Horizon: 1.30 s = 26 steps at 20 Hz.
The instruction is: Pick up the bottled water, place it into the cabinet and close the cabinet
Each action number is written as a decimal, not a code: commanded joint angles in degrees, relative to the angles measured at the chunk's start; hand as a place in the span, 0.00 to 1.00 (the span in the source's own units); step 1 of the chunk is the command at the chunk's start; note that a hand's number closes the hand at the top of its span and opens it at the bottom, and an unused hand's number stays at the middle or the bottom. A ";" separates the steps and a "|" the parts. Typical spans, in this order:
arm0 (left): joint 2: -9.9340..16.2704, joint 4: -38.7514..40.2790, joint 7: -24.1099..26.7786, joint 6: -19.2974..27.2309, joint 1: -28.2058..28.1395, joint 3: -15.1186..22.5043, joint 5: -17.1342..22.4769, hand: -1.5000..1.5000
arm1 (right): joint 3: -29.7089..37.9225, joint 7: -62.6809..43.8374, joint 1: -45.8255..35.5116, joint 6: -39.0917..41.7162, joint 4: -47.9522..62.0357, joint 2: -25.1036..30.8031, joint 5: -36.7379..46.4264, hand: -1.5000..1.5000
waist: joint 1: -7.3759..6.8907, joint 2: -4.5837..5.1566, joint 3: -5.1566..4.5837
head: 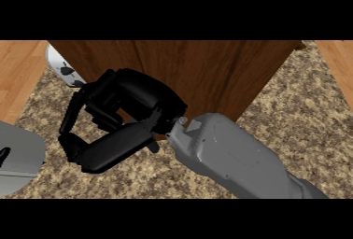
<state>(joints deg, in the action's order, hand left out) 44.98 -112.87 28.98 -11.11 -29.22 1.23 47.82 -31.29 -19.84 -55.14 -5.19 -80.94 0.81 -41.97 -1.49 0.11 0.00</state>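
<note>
Nearest, a grey forearm enters from the lower right and crosses the speckled granite counter toward the centre. Its black right hand has fingers curled inward, thumb folded beneath; whether they enclose anything cannot be told. At the left edge, a grey rounded part of the other arm shows; no left hand is visible. Beyond the hand stands the brown wooden cabinet. At its left edge, a white object, partly hidden, possibly the bottled water.

Wooden cabinet on counter, door shut.
</note>
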 commanded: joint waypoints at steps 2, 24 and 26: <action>-0.90 -0.02 -4.68 1.29 2.59 -1.67 1.11 0.00 | 4.95 2.85 1.67 5.23 3.59 2.38 1.99 1.00 | 1.13 -0.03 0.02; -3.87 -3.44 -7.67 0.31 3.79 -1.00 -0.60 0.00 | 14.60 13.57 -2.94 -0.20 18.76 8.62 14.23 0.00 | 0.39 0.32 0.01; -4.03 -2.64 -8.06 0.30 4.49 -0.88 -0.72 0.00 | 13.58 14.95 -2.28 -0.31 19.15 7.39 15.06 0.00 | 0.40 0.36 -0.01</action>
<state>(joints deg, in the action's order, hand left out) 41.70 -114.71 21.39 -11.00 -24.99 -0.69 47.58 -24.78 -8.15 -55.30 -1.31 -68.38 3.12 -29.75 -1.91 -1.33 -0.98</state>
